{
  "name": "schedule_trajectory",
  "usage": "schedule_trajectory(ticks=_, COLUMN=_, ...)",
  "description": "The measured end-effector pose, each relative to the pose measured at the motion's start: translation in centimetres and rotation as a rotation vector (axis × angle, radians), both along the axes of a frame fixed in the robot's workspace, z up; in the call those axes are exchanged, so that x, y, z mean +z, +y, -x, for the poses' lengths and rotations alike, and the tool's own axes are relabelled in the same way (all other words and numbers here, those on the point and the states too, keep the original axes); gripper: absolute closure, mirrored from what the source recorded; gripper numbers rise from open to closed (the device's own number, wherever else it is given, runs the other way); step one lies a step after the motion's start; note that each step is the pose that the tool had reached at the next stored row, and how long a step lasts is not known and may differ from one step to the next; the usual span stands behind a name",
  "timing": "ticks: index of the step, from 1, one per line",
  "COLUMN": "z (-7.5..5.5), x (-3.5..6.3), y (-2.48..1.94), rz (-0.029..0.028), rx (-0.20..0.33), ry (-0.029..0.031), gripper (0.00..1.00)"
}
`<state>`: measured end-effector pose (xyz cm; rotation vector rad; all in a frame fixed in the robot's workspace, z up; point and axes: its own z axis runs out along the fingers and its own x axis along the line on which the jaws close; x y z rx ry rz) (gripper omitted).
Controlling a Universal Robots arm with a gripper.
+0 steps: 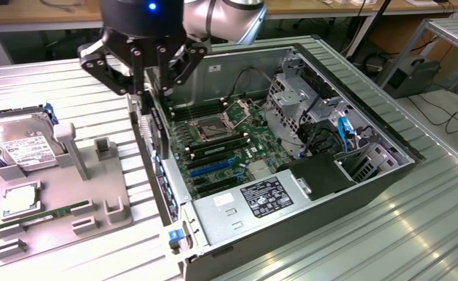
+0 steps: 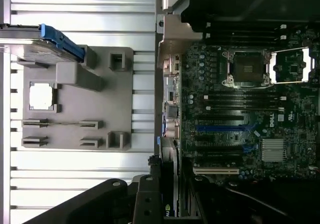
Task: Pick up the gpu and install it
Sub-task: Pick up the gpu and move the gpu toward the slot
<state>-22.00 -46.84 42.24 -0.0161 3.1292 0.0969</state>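
The gpu (image 1: 156, 120) hangs upright, pinched between the fingers (image 1: 138, 70), arm pointing down over the computer case (image 1: 307, 234).

table: ribbed metal (image 1: 432, 234) | on it: grey parts holder (image 1: 88, 181); open PC case (image 1: 307, 225)

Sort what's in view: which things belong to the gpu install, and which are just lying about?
Part of the job:
- claw
- gpu, gripped in the claw
- open computer case
- motherboard inside it

Just lying about:
- hard drive
- RAM stick
- processor chip
- gray holder tray that carries these three
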Motion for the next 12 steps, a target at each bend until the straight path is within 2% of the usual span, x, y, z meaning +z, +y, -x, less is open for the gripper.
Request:
schedule_trajectory(ticks=6, z=-3.4, x=-0.06, y=0.00, rz=-0.0001, rx=0.000, ry=0.0046, gripper=0.74)
schedule_trajectory(ticks=12, z=-6.1, x=-0.99, y=0.10, rz=0.0026, rx=0.000, ry=0.0069, gripper=0.74)
